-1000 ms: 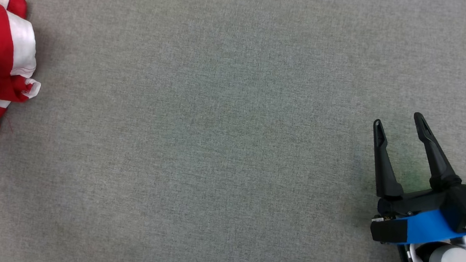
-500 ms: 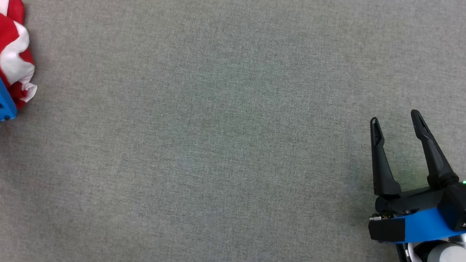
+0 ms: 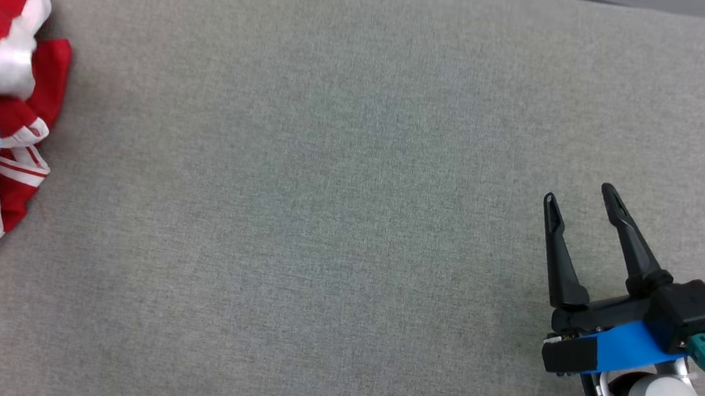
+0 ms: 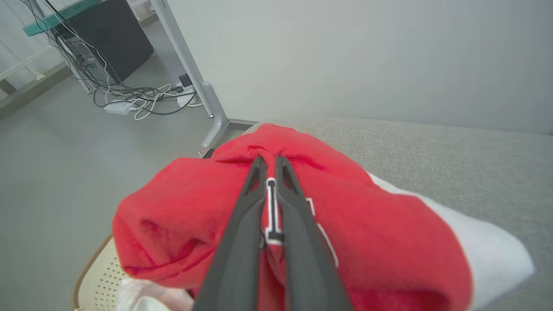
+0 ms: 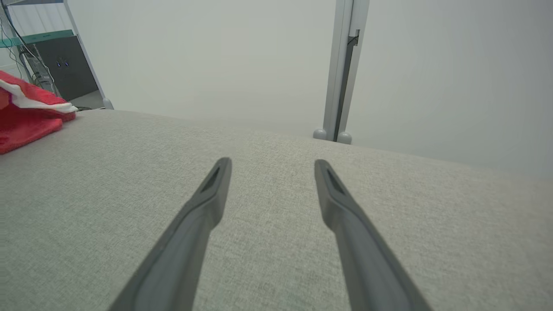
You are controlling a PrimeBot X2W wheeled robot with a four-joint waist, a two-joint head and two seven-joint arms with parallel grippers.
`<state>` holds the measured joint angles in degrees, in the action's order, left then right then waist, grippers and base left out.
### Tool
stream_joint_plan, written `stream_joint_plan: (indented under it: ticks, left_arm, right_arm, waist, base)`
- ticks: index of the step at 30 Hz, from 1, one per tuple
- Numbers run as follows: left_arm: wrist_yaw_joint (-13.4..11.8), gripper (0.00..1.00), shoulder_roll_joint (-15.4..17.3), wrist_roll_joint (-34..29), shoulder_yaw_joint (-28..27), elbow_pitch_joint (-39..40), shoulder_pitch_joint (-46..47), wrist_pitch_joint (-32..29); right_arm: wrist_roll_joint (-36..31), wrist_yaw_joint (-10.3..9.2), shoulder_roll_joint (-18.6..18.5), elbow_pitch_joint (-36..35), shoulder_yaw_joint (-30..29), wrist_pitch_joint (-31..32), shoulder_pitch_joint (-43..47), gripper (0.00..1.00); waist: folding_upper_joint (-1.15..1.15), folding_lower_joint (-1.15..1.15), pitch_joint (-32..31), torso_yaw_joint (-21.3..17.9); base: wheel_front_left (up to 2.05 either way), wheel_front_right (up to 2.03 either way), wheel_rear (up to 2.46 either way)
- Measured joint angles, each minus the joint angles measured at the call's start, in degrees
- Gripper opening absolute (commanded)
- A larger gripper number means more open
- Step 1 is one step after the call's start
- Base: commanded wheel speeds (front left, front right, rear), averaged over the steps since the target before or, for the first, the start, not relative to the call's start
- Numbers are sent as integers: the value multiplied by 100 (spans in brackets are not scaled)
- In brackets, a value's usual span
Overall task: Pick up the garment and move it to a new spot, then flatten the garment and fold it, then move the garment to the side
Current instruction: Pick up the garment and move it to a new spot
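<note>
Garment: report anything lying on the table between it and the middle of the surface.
Nothing visible does. The left pincer is shut on the garment at the left edge of the table, and the grey surface runs bare from there to the open right pincer.

Garment (image 4: pixel 367 224): soft cloth (fleecy-looking). Table cover (image 3: pixel 328 189): matt grey weave. Right gripper (image 5: pixel 272 163): matt dark plastic.
</note>
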<state>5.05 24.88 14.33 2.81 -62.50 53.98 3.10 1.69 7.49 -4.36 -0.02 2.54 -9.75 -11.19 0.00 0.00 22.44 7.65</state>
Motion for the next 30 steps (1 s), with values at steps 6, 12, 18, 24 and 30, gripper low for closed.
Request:
stream_joint_plan:
  ticks: [6, 12, 18, 24, 30]
  left_arm:
    - [4, 0, -3, -125, 181, 454, 187, 369]
    - [82, 0, 2, -260, 458, 1180, 391, 615]
    - [157, 0, -32, -247, 713, 2299, 620, 552]
    - [203, 0, -112, -175, 1047, 3590, 681, 232]
    - [207, 0, -304, -143, 1411, 4529, 689, -110]
  right_arm:
    - [90, 0, 59, 279, 21, -118, 92, 100]
    - [192, 0, 110, 530, 64, -274, 146, 100]
    - [303, 0, 134, 676, 107, -404, 203, 100]
    - [550, 0, 147, 803, 221, -479, 199, 100]
    - [755, -1, 147, 907, 327, -514, 177, 100]
  waist:
    - [-1, 0, -404, -1]
    - [-1, 0, -746, -105]
    - [-2, -1, -918, -461]
    - [-1, 0, -928, -1043]
    - [-1, 0, -860, -1754]
  base:
    - [0, 0, 0]
    - [0, 0, 0]
    - [0, 0, 0]
    - [0, 0, 0]
    - [0, 0, 0]
